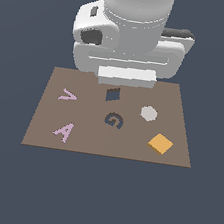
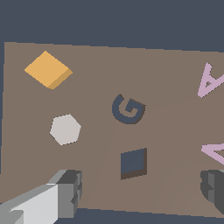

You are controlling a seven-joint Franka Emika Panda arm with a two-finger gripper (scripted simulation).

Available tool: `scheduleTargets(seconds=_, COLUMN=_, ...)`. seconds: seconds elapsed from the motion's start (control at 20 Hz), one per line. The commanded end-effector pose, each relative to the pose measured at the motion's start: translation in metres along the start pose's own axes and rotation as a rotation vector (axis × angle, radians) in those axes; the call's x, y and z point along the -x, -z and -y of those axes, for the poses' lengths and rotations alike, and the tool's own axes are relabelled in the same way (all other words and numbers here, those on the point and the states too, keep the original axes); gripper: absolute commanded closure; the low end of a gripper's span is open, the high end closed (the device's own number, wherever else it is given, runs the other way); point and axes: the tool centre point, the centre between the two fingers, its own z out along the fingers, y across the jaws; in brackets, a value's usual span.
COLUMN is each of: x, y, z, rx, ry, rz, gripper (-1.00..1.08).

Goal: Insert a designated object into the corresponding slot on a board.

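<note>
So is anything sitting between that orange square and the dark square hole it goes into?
Partly: the grey hexagon lies close to the straight line from the orange square to the square hole. Lifted over, nothing visible blocks it.

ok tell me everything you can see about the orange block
The orange block is a small flat square tile, plain orange on top with darker, browner side faces. It looks solid and unmarked. It lies flat on the brown board, turned so it shows as a diamond, near the board's front corner on the exterior view's right. The grey hexagon sits nearby, apart from it. Nothing touches the block but the board, and the pincer is away from it.
</note>
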Motion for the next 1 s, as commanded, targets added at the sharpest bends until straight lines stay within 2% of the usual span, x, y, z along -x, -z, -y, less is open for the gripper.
scheduleTargets(seconds=0.0, x=0.0, y=0.0, z=0.0, rx=0.0, ry=0.0, rz=0.0, gripper=-0.92)
scheduleTargets(seconds=0.5, x=-0.016, y=-0.011, z=0.007, rx=0.002, ry=0.089, rz=-0.001, gripper=-0.92)
scheduleTargets(seconds=0.95, x=-0.055, y=-0.039, z=0.032, rx=0.007, ry=0.332, rz=-0.006, gripper=-0.92)
